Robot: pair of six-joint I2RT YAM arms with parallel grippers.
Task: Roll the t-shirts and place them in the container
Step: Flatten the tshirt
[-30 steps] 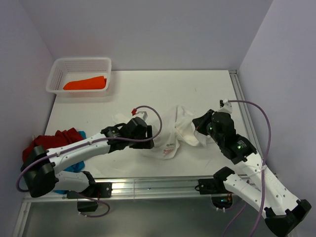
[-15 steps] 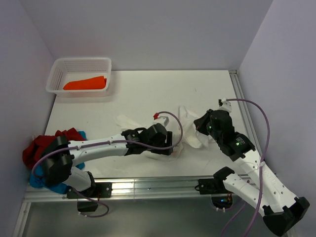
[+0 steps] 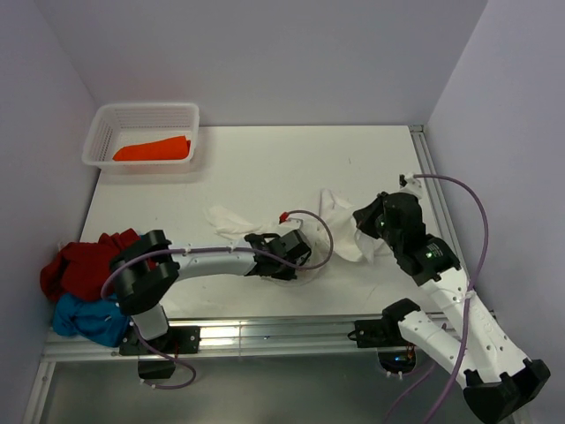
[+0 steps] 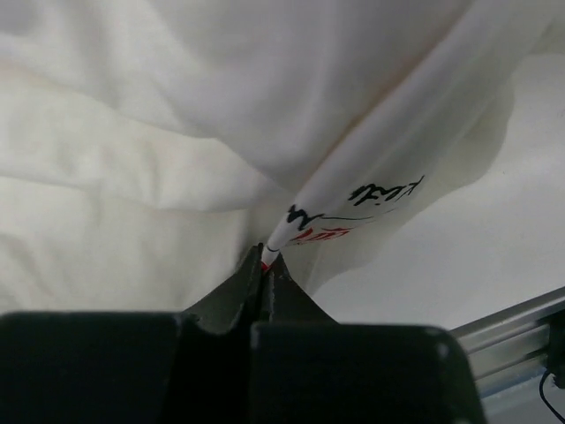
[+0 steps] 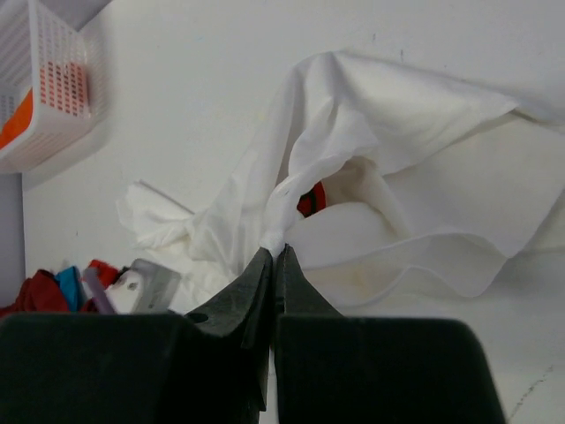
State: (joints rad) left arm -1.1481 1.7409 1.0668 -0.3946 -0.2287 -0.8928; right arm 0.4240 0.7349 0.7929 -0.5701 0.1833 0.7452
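Noted left gripper (image 4: 267,260) and right gripper (image 5: 275,254) each clenched on a fold of white t-shirt (image 5: 397,115). Limp, light cloth; I judged the hem corners the best hold.

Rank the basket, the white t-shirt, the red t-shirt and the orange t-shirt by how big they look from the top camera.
Largest to smallest:
1. white t-shirt, spread widest
2. white mesh basket
3. red t-shirt, not far behind the basket
4. orange t-shirt
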